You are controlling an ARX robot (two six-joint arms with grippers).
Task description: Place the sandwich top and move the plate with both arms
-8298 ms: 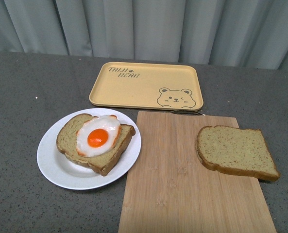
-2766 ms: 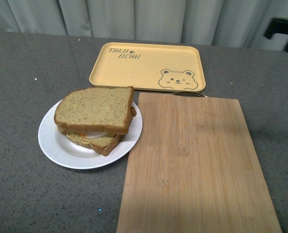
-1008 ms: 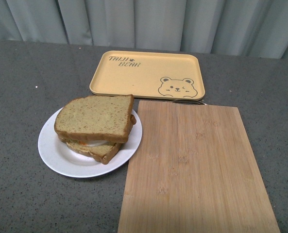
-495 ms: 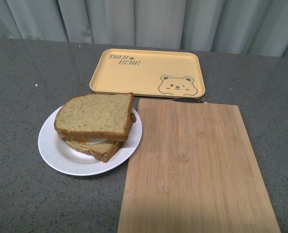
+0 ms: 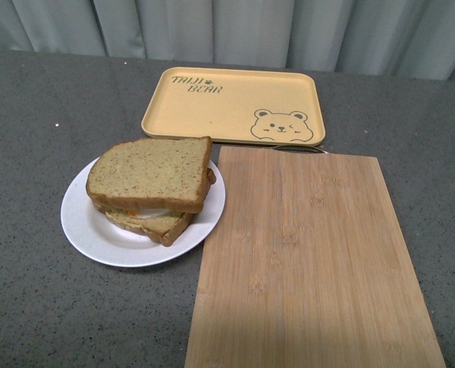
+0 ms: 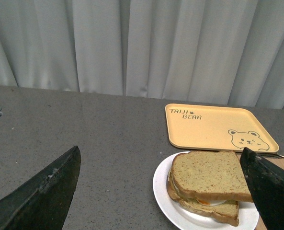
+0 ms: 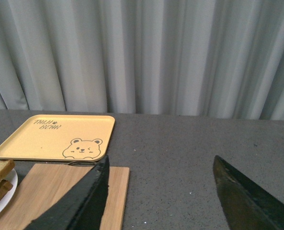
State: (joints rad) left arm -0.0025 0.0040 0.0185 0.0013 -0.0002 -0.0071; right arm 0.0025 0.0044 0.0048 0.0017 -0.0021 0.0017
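Sandwich top: it's laid flat on the egg slice, on the plate. It's skewed a bit, so the lower slice's near corner is left poking out. A thin strip of white and orange egg can be seen between the two.
Plate: round and white, parked on the grey desk left of the cutting board. Its rim is met right at the board's long left edge; whether it's resting on the wood can't be told.
Cutting board: bamboo, with its top left bare. It's laid lengthwise toward the desk's near edge, and its near end is cut off by the frame.
Tray: yellow, with a bear drawing in one corner. It's set toward the desk's far edge, just beside the board's far end.
Left gripper: caught only in the left wrist view. The fingers are spread wide, nothing is gripped and nothing is touched. The plate and sandwich are framed between the fingers, further off.
Right gripper: caught in the right wrist view, fingers only partly open and nothing held. The tray and the board's far corner are seen beyond one finger.
Curtain: grey and pleated, hung behind the desk's far edge.
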